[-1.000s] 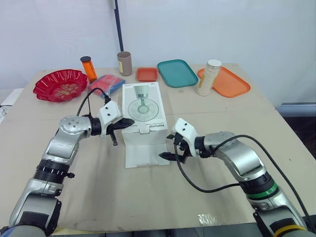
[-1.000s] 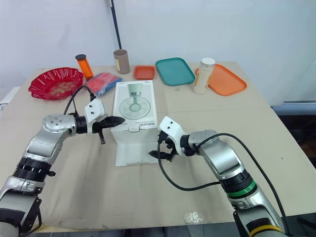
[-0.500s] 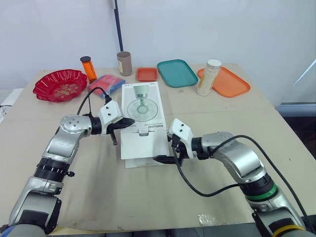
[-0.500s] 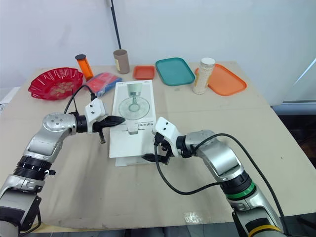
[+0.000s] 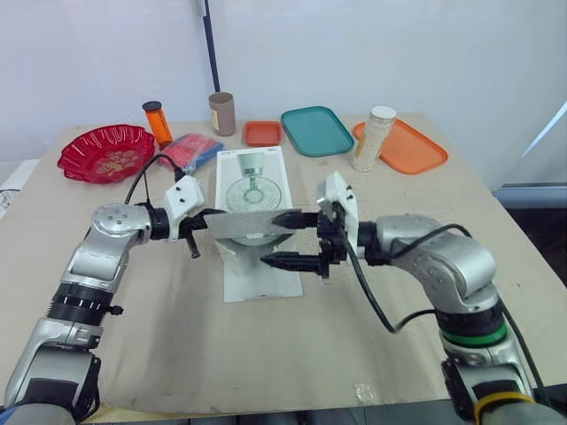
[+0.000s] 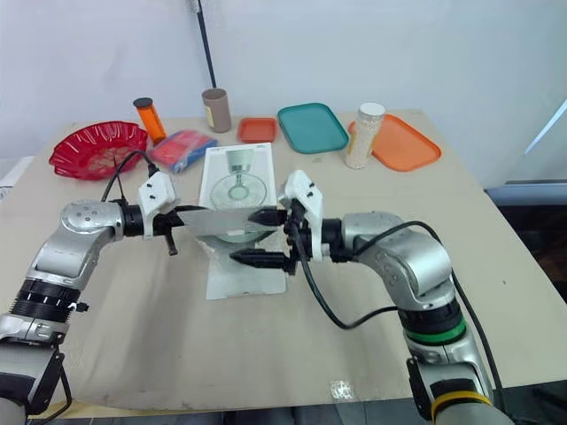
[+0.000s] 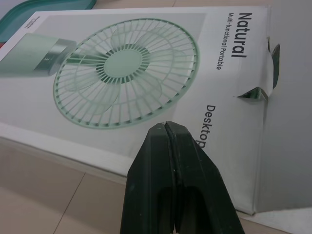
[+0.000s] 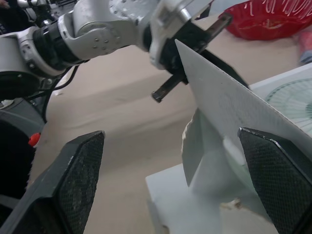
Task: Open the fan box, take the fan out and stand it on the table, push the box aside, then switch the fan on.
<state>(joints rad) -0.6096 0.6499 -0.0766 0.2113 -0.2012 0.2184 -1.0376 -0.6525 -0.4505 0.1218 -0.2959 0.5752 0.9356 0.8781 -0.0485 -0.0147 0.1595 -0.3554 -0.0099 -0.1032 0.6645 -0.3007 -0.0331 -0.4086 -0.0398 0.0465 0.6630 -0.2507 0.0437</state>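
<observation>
– Jaws on the left are pressed shut with nothing between them, tips at the left side of the fan box (image 5: 252, 181). The right jaws are spread wide, one finger above and one below the raised flap (image 5: 249, 225) at the box's near end.

– So the fan's inside?

– I judge so. The box lies flat on the counter (image 5: 266, 354) and part of the fan shows in its open end.

– What could go wrong?

– Nothing pinches the flap, so it could drop back. A hard pull could tear it or drag the light box, since the left jaws only brace it.

– Room to move?

– Bare counter on the box's near side and to its right, enough to stand the fan and shove the box aside. Just beyond the box sit a packet (image 5: 189, 148) and a small orange tray (image 5: 263, 133), so pushing that way would crowd them.
</observation>
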